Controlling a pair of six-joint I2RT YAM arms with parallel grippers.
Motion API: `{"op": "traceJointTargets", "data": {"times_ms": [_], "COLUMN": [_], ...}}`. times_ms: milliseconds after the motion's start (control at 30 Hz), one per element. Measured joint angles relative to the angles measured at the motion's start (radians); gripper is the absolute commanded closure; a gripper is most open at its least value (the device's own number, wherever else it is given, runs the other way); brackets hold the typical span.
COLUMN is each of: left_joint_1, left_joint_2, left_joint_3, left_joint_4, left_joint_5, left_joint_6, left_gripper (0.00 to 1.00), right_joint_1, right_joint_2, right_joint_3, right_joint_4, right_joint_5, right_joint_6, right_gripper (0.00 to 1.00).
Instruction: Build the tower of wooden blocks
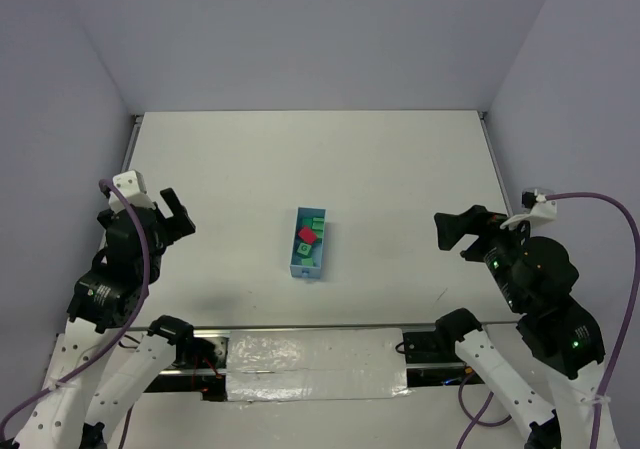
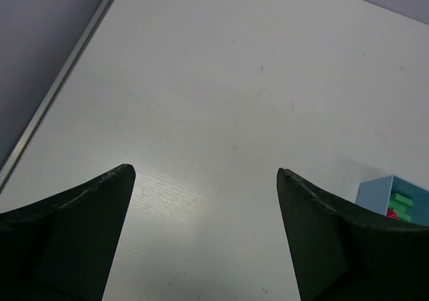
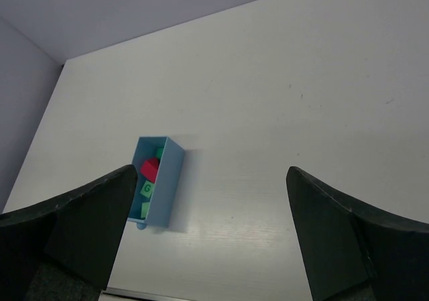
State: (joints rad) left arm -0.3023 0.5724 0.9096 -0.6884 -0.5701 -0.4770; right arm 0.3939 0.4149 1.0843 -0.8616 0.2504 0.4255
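The wood blocks [image 1: 304, 254] are not stacked: they lie jumbled inside a light blue box [image 3: 171, 187] near the middle of the white bench [image 1: 300, 159], roughly between the two arms. A red roof piece [image 3: 150, 169] lies among the green cubes [image 3: 146, 188] (one cube shows a dark letter-like mark on its top face). The left tool [image 1: 172, 214] hovers at the bench's left side, well apart from the box, its fingers spread wide with nothing between them; its wrist view catches only a corner of the box at the right edge. The right tool [image 1: 445, 231] stands off on the right side, also well apart from the box, fingers spread wide and empty, with the whole box in its wrist view
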Motion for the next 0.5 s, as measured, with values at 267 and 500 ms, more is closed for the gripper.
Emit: {"op": "traceJointTargets", "data": {"times_ms": [267,500], "left_joint_1": [0.0,-0.001], "left_joint_2": [0.001,0.076], "left_joint_3": [-0.002,-0.004], "left_joint_4": [0.0,0.019], "left_joint_5": [0.002,0.192], "left_joint_6": [-0.014,-0.042], "left_gripper": [0.0,0.0], "right_joint_1": [0.0,-0.001], "right_joint_2": [0.002,0.014], "right_joint_3": [-0.018,-0.042], "right_joint_4": [0.0,0.004], "right_joint_5": [-0.004,-0.065], "right_joint_6": [0.0,0.008], "right_gripper": [0.0,0.0]}}
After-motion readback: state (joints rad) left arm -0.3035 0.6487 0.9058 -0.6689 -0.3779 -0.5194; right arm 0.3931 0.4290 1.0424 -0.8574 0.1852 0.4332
